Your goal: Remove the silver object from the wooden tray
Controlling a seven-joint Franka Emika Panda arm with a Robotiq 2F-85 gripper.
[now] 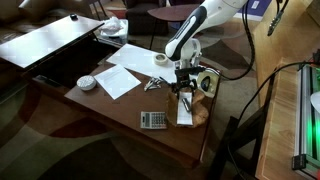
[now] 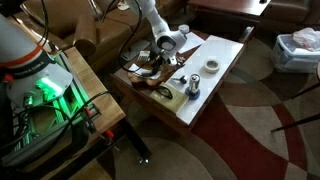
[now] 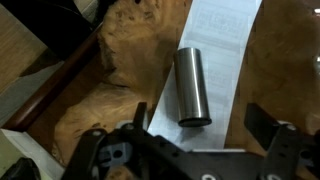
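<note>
Gripper (image 3: 200,122): jaws spread, holding nothing.
Silver object (image 3: 193,88): one, lying on slip.
Tray (image 3: 95,95): one.
Slip (image 3: 225,30): one, white.
Calculator (image 1: 153,120): one, beside tray.

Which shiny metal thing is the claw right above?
The smooth silver cylinder lying on the white paper slip in the wooden tray; the jumbled metal cluster lies apart on the table.

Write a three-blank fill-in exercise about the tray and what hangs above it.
1. The gripper hangs ____ above the silver object, holding nothing.
2. The silver object lies partly on a paper slip coloured ____.
3. Both lie on the tray, which is made of ____.
Missing words: open; white; wood.
</note>
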